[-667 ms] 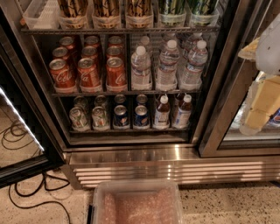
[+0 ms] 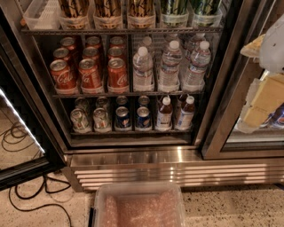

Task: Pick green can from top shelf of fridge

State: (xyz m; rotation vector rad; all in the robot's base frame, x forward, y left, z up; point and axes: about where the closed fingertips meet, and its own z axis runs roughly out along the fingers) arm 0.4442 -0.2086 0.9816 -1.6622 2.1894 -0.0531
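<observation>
Speckled floor (image 2: 230, 208) lay nearest, with a clear plastic bin (image 2: 100, 199) (pink padding inside) before the ribbed steel base of the fridge (image 2: 177, 169). At the right, the pale gripper (image 2: 259, 104) hung before the glass door (image 2: 224, 97); its grip could not be made out. Farther in, above red cola cans (image 2: 91, 75) and water bottles (image 2: 170, 66), the green can (image 2: 174, 6) stood in a clear tray (image 2: 174, 20) on the top shelf (image 2: 120, 31), right of gold-and-black cans (image 2: 106, 6).

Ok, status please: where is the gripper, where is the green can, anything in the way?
Gripper at far right, in front of the right glass door. Green can upright in tray, top shelf, right side. Nothing in front of it.
</observation>
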